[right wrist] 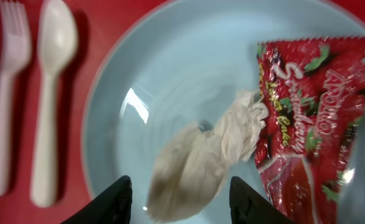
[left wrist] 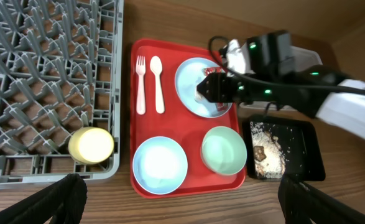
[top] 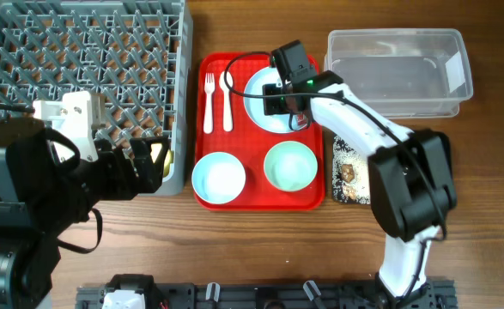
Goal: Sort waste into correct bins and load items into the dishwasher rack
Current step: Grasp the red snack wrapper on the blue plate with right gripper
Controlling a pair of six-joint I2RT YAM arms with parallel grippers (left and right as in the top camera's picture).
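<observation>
Left gripper [left wrist: 185,202] hangs wide open and empty above the grey pegged rack [top: 28,51], whose corner nearest the red tray [top: 253,193] holds the yellow cup [left wrist: 91,145]. White plastic fork [left wrist: 140,84] and spoon [left wrist: 157,81] lie flat beside the smooth blue bowl [left wrist: 160,165] and mint bowl [left wrist: 224,149]. Right gripper [right wrist: 183,202], fingers parted and holding nothing, straddles a crumpled white scrap [right wrist: 201,152] on the glossy plate [right wrist: 170,68]. The scrap touches the crinkly red wrapper [right wrist: 313,112], and the gripper looks poised to pinch. Rightmost, whitish crumbs [left wrist: 266,152] partly cover the black tray [left wrist: 303,146].
</observation>
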